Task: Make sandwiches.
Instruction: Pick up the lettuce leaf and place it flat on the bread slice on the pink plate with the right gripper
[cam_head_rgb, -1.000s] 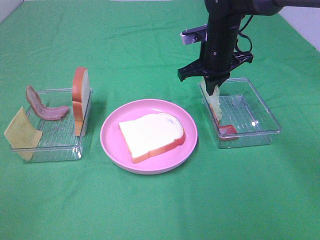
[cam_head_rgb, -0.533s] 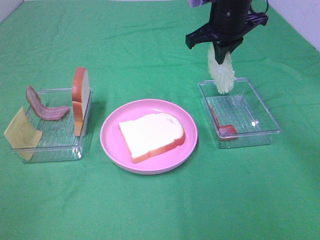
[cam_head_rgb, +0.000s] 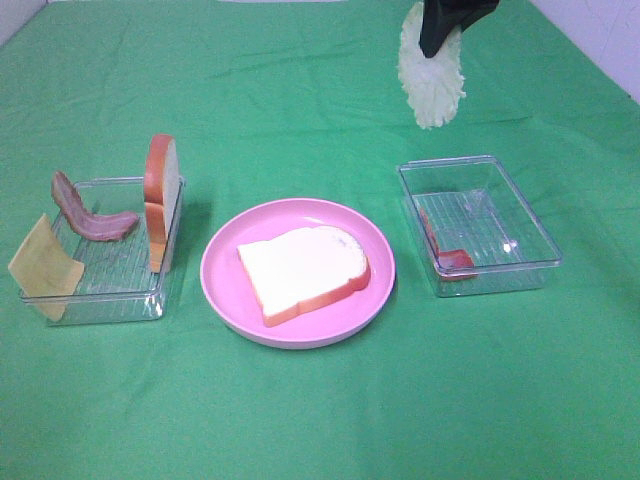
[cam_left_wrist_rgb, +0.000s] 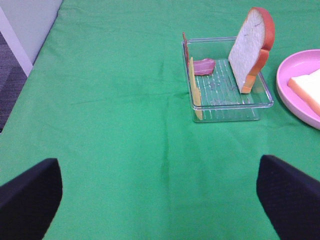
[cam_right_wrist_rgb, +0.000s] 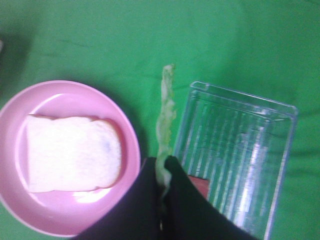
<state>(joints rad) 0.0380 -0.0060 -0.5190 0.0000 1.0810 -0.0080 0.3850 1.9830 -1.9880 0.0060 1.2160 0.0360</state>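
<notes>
My right gripper (cam_head_rgb: 437, 38) is shut on a pale green lettuce leaf (cam_head_rgb: 432, 80) that hangs high above the far edge of the right clear tray (cam_head_rgb: 527, 222). In the right wrist view the leaf (cam_right_wrist_rgb: 166, 115) hangs edge-on from the shut fingers (cam_right_wrist_rgb: 150, 200), between plate and tray. One white bread slice (cam_head_rgb: 303, 270) lies flat on the pink plate (cam_head_rgb: 330, 215). The left tray (cam_head_rgb: 100, 290) holds a second bread slice (cam_head_rgb: 162, 195) standing upright, a bacon strip (cam_head_rgb: 90, 218) and a yellow cheese slice (cam_head_rgb: 45, 268). My left gripper (cam_left_wrist_rgb: 157, 167) is open and empty over bare cloth, short of that tray (cam_left_wrist_rgb: 227, 107).
A reddish bacon strip (cam_head_rgb: 447, 255) lies in the right tray along its left wall. Green cloth covers the whole table. The table's left edge and the floor show in the left wrist view (cam_left_wrist_rgb: 20, 55).
My right gripper has risen with the lettuce, out of the right tray and up toward the top of the exterior view, the leaf turning broadside. Nothing else moved.
</notes>
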